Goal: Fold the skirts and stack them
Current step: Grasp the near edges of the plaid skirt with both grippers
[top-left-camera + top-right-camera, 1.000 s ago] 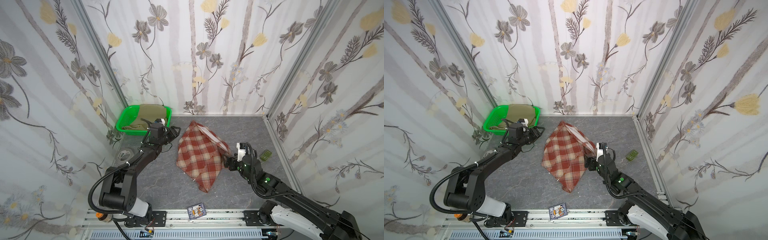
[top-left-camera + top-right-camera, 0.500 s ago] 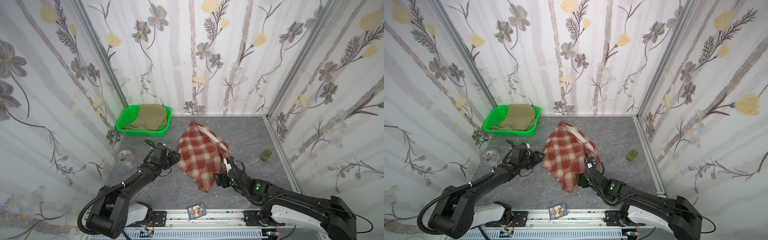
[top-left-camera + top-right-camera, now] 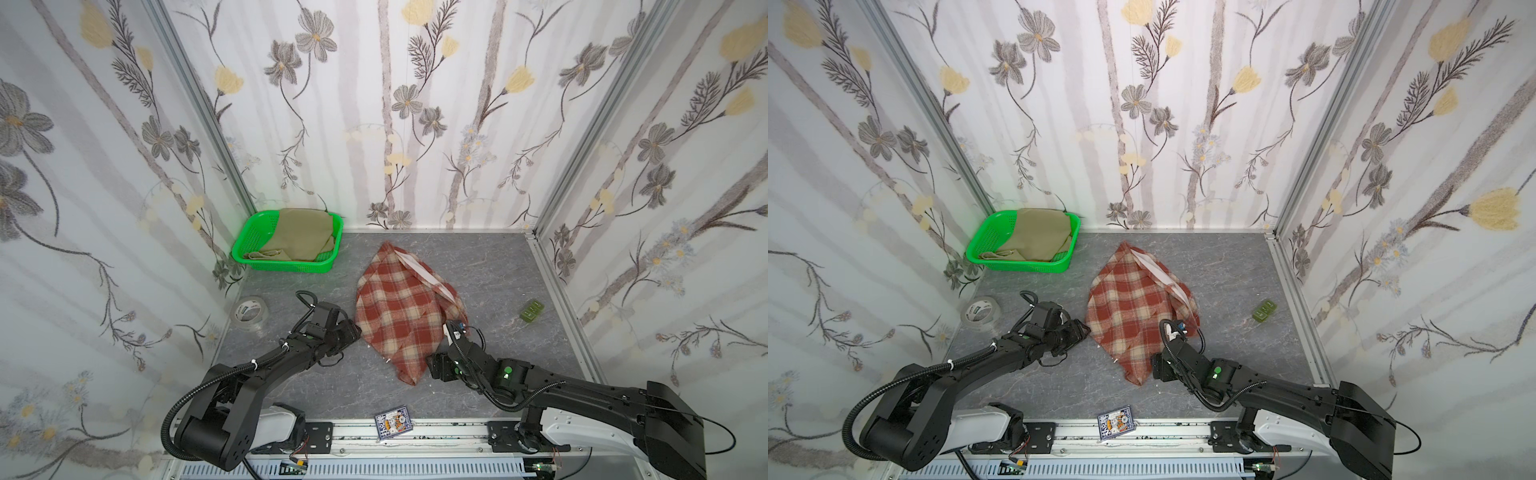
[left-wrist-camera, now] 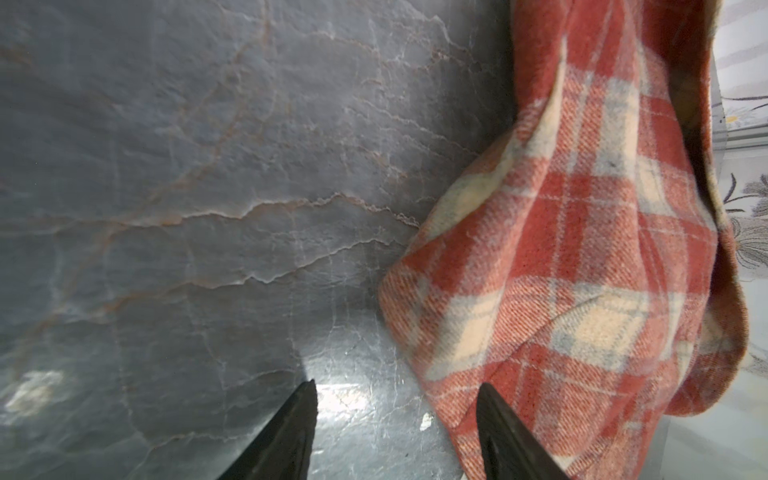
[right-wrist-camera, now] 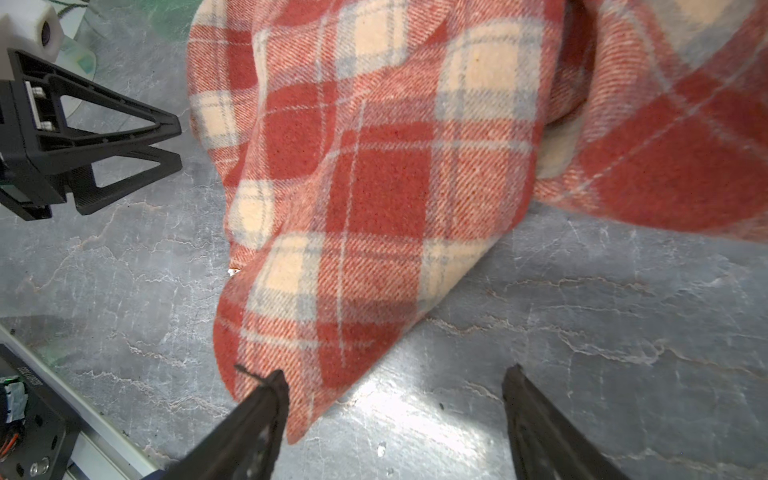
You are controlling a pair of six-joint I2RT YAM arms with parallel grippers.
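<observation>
We find the left end effector low over the table, its jaws spread with only bare table between them. The plaid skirt lies just beside it. In the left wrist view one fingertip stands against the skirt's side edge, and we cannot tell whether it touches the cloth. The right end effector sits on the opposite side, at the skirt's narrow near tip, its jaws likewise spread wide and pinching nothing. In the right wrist view one fingertip overlaps that tip while the other stands over bare table; contact cannot be confirmed. The plaid skirt thus lies between the two end effectors, flat on the table in a rough leaf shape, with a fold ridge running down it and a pale band showing along the edge beyond the right end effector. The khaki skirt lies heaped in the basket, well beyond the left end effector in the table's far corner and apart from the plaid one. A tape roll rests near the left end effector, on the side away from the plaid skirt. A small green item lies well apart from the right end effector, on its outer side.
</observation>
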